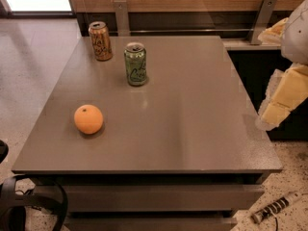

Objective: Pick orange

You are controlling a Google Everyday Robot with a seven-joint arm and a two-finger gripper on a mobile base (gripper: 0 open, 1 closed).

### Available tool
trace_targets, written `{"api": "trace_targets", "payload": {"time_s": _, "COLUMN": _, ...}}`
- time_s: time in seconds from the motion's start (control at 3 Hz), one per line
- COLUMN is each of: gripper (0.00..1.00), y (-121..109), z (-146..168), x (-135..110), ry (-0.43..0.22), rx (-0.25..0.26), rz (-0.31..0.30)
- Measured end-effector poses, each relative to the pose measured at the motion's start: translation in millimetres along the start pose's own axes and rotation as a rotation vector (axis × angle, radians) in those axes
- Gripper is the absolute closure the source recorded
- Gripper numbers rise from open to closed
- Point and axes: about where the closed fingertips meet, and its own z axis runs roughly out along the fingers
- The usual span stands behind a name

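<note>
The orange [88, 119] is a round orange fruit with a small dark stem dimple. It lies on the grey table [192, 129] near the front left. My gripper [281, 100] shows as pale yellow and white parts at the right edge of the view. It hangs beside the table's right side, far from the orange and apart from it. It holds nothing that I can see.
A green drink can [135, 64] stands upright at the table's middle back. An orange-brown can [100, 41] stands at the back left corner. A wooden wall with metal brackets [121, 16] runs behind. Black cables [29, 206] lie on the floor at front left.
</note>
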Motion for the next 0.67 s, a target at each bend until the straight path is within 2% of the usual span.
{"api": "trace_targets", "payload": {"time_s": 0.33, "gripper": 0.0, "y": 21, "z": 29, "x": -31, "ry": -0.226, "rx": -0.041, "rz": -0.001}}
{"api": "trace_targets", "payload": {"time_s": 0.67, "gripper": 0.0, "y": 48, "z": 60, "x": -71, "ry": -0.423, "rx": -0.111, "rz": 0.011}}
